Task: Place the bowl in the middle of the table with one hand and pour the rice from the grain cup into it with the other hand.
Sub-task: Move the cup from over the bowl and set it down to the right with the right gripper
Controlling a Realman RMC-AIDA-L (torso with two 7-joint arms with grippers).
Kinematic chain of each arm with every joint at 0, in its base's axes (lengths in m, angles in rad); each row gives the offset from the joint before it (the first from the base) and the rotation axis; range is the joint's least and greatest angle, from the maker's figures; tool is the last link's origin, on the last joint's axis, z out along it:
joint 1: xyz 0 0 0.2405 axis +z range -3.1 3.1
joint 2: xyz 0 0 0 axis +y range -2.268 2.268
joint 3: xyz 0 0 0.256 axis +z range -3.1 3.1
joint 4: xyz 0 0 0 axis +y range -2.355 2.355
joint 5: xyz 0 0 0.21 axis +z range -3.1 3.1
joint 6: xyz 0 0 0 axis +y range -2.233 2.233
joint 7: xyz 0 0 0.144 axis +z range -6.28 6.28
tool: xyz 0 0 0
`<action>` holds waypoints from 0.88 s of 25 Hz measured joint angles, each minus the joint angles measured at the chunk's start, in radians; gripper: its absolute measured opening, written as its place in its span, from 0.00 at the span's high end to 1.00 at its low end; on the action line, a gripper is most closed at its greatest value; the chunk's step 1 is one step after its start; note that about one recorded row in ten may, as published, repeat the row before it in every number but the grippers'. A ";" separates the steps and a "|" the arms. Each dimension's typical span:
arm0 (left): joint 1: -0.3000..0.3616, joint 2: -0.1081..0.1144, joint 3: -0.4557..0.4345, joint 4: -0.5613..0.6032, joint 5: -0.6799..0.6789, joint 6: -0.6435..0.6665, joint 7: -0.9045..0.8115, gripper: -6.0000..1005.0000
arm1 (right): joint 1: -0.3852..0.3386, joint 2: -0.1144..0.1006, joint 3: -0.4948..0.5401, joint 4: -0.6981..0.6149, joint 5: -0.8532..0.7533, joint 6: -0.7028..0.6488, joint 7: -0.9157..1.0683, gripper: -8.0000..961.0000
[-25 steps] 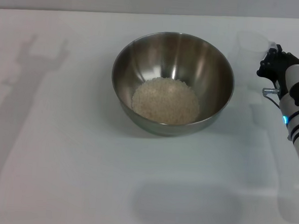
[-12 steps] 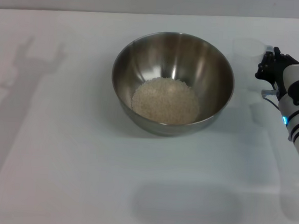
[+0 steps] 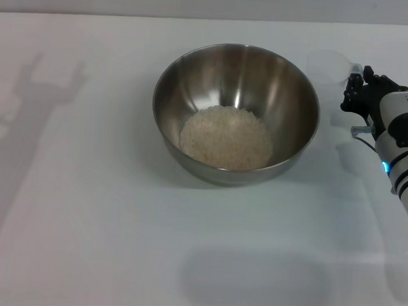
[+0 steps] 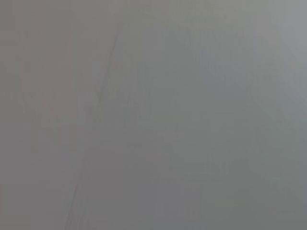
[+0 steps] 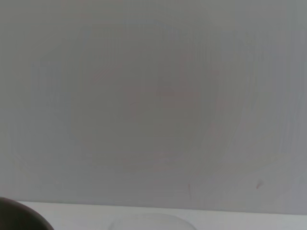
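My right gripper (image 3: 354,82) has its black fingers (image 3: 349,89) closed on the grain cup (image 3: 328,63), holding the clear cup by its handle; the cup sits just beside the far right rim of the bowl (image 3: 235,113), and I can't tell from the head view whether it rests on the surface (image 3: 83,208) or hangs just above it. Behind the fingers, the silver-grey right arm (image 3: 405,151) runs back toward the right edge of the view with a lit ring on it. The bowl stands upright near the middle of the surface, and the rice (image 3: 226,137) lies in a loose pale pile at its bottom. My left gripper is out of sight in every view; only a shadow shaped like an arm falls across the left side of the surface.
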 joint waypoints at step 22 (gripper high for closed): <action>0.015 0.001 0.000 -0.023 0.000 0.005 -0.002 0.14 | -0.073 0.005 -0.011 0.006 -0.094 -0.024 0.016 0.76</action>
